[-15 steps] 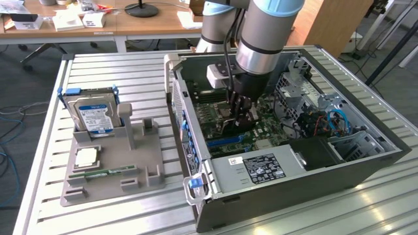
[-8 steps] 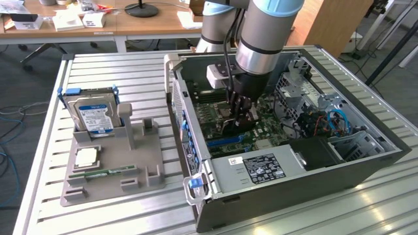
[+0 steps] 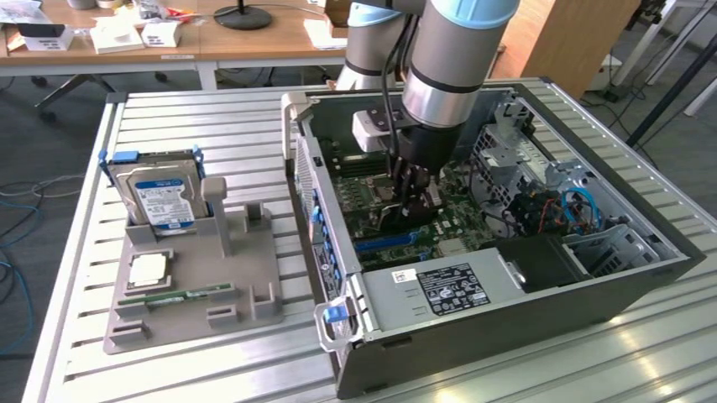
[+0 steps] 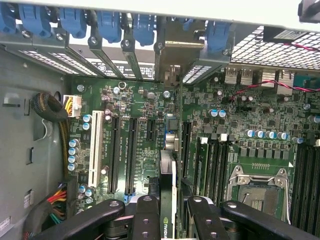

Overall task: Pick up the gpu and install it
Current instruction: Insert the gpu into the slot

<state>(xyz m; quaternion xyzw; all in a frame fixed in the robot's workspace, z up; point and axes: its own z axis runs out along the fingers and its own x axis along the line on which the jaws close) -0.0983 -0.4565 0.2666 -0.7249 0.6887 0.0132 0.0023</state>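
The gpu (image 4: 167, 172) stands on edge between my gripper's black fingers (image 4: 146, 216), its thin dark edge running toward its silver bracket (image 4: 173, 49) at the case's rear slot openings. My gripper (image 4: 170, 220) is shut on it, low over the green motherboard (image 4: 145, 107) and in line with the long black expansion slots (image 4: 131, 155). In the exterior view my gripper (image 3: 408, 200) reaches down inside the open computer case (image 3: 627, 277), with the dark gpu (image 3: 395, 211) just above the board. I cannot tell whether the card's lower edge touches a slot.
A grey holder tray (image 3: 241, 269) at the exterior view's left carries a silver hard drive (image 3: 163, 197), a processor chip (image 3: 149, 270) and a green memory stick (image 3: 180, 295). Inside the case are the power supply (image 3: 448, 290), blue cables (image 3: 577, 206), blue slot latches (image 4: 107, 22) and the processor socket (image 4: 256, 191).
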